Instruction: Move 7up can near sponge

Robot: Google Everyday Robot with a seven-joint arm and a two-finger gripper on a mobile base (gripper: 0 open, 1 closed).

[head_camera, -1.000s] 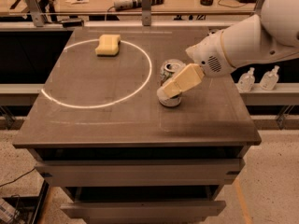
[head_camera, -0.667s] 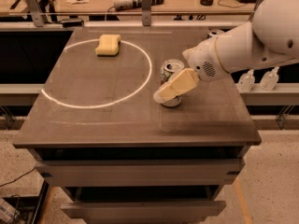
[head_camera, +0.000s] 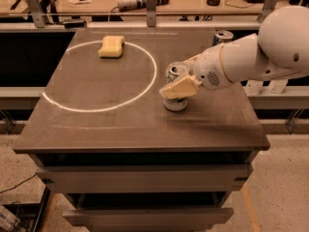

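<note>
1. Barely moving over the past second, the robot's white arm (head_camera: pixel 241 62) still reaches in over the right side of the table (head_camera: pixel 145 129). The 7up can (head_camera: pixel 174 102) has kept its spot.
2. At the back left, the pale-yellow sponge (head_camera: pixel 111 46) lies just inside a white ring (head_camera: pixel 96 111) marked on the dark top, well apart from the can.
3. Just outside the ring's right edge, the 7up can stands upright. The gripper (head_camera: pixel 176 86) is around its middle, fingers closing on it, the near one lying across its front.
4. A light, thin-walled, smooth can of this kind would likely dent under a hard squeeze or slip from a loose one. A firm side hold at mid-body looks soundest.
5. At the back right, a second can (head_camera: pixel 223 36) with a silver top stands behind the arm, off the likely path. Nothing stands between the 7up can and the sponge.
</note>
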